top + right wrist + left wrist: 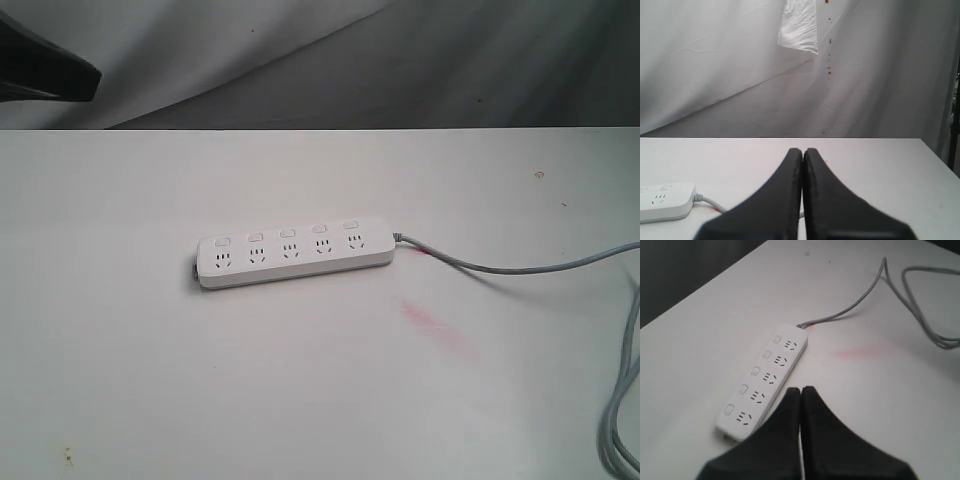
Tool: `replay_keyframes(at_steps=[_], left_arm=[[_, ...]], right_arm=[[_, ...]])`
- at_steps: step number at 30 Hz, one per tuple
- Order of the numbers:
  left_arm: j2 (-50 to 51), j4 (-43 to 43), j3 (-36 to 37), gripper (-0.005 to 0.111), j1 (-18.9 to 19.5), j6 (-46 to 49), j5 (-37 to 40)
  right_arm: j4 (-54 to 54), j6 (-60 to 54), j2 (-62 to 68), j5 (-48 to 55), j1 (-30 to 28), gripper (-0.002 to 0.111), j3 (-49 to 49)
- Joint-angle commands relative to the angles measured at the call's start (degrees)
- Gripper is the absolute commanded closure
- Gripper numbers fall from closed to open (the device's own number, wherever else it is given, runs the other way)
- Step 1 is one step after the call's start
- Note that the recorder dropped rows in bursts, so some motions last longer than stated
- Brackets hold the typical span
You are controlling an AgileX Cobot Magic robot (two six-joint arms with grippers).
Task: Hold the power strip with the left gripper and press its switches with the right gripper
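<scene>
Power strip (295,252): one, lying flat on the white table (150,380), near its middle, with the sockets facing up.
Long axis: in the exterior view it runs left to right, with the right end a little farther back.
Sockets: five, in one row along the strip.
Switches (287,233): five, small and white, one behind each socket.
Cord (500,268): one, grey; it leaves the right end of the strip and curves away to the right side of the view.
My left claw (801,390): fingers pressed together, nothing between them, not touching the strip.
My right claw (803,150): fingers also together, holding nothing; the cord end of the strip lies well apart from it.
Stain (432,325): one pink smear on the table, near the cord end.
</scene>
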Motion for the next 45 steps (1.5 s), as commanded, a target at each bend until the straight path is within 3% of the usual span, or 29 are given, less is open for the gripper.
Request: replay_keyframes(at_steps=[1,8,13,19,23,27,30,36,42,45], left_arm=[[-0.5,-1.0,0.0,0.107,0.0,-0.8,-0.5],[-1.3,3.2,0.2,0.107,-0.1,-0.8,-6.7],[-8.1,7.8,4.4,0.107,-0.1,-1.5,-22.0],[-24.5,10.0,22.3,0.107,-0.1,-12.4,-45.4],[-37.3,10.1,36.6,0.107,-0.1,-13.1,-59.1],[-54.9,10.2,52.1,0.107,0.0,-12.8,-67.6],[-61.3,10.2,57.2,0.107,0.0,-12.8,-70.5],[-62.7,10.5,60.7,0.107,0.0,-14.1,-66.1],[-62.7,25.7,69.3,0.107,0.0,-35.3,-65.8],[-62.7,27.7,70.3,0.107,0.0,-35.5,-63.5]], right_arm=[[-0.1,0.0,-0.3,-0.4,-0.5,0.108,0.2],[-0.1,0.0,-0.3,-0.4,-0.5,0.108,0.2],[-0.1,0.0,-0.3,-0.4,-0.5,0.108,0.2],[-0.1,0.0,-0.3,-0.4,-0.5,0.108,0.2],[-0.1,0.0,-0.3,-0.4,-0.5,0.108,0.2],[-0.1,0.0,-0.3,-0.4,-0.5,0.108,0.2],[-0.1,0.0,-0.3,-0.4,-0.5,0.108,0.2],[-0.1,0.0,-0.3,-0.4,-0.5,0.108,0.2],[-0.1,0.0,-0.3,-0.4,-0.5,0.108,0.2],[-0.1,0.0,-0.3,-0.4,-0.5,0.108,0.2]])
